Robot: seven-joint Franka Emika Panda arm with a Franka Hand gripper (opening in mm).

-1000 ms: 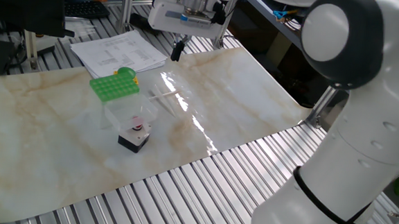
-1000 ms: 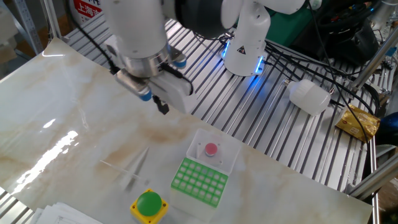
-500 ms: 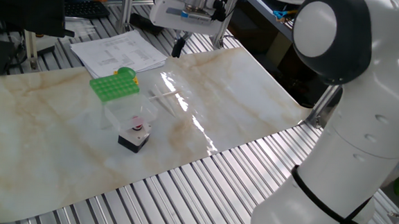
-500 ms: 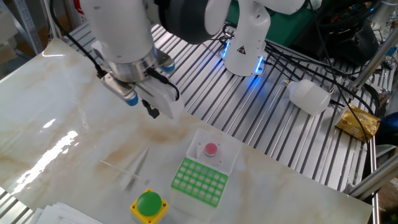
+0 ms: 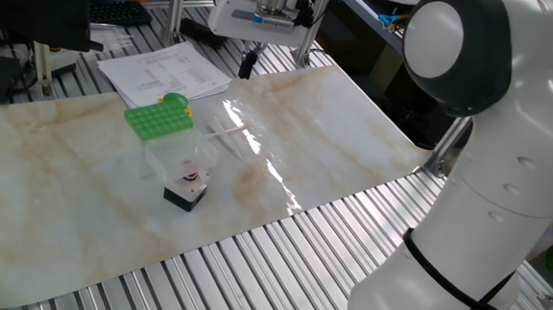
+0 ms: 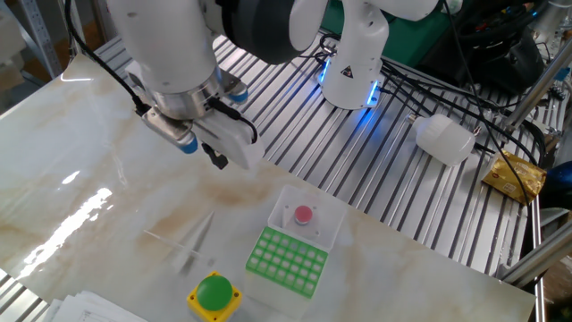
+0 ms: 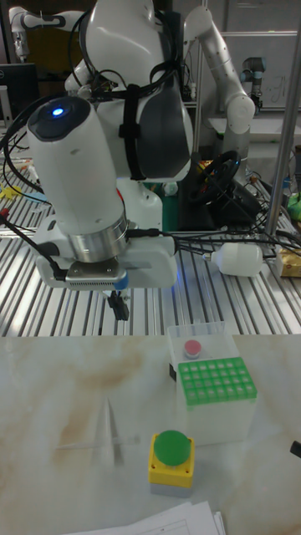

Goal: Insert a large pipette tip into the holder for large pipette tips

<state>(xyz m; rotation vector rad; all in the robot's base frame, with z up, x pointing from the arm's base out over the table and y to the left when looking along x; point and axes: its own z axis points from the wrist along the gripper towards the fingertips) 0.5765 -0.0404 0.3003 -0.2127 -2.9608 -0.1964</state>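
The pipette tip [image 6: 170, 241] lies flat mid-tabletop beside a thin stick, free to grab. The green rack [image 6: 287, 260] waits just beside, holes up. Above, the gripper [image 6: 217, 159] hovers empty; its jaws are shut.

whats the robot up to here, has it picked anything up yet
Not yet. The gripper hangs above the marble-patterned mat, holding nothing, its jaws shut. The large pipette tip lies flat on the mat crossed by a thin stick, left of the green holder, whose holes look empty. A yellow box with a green button sits close by.
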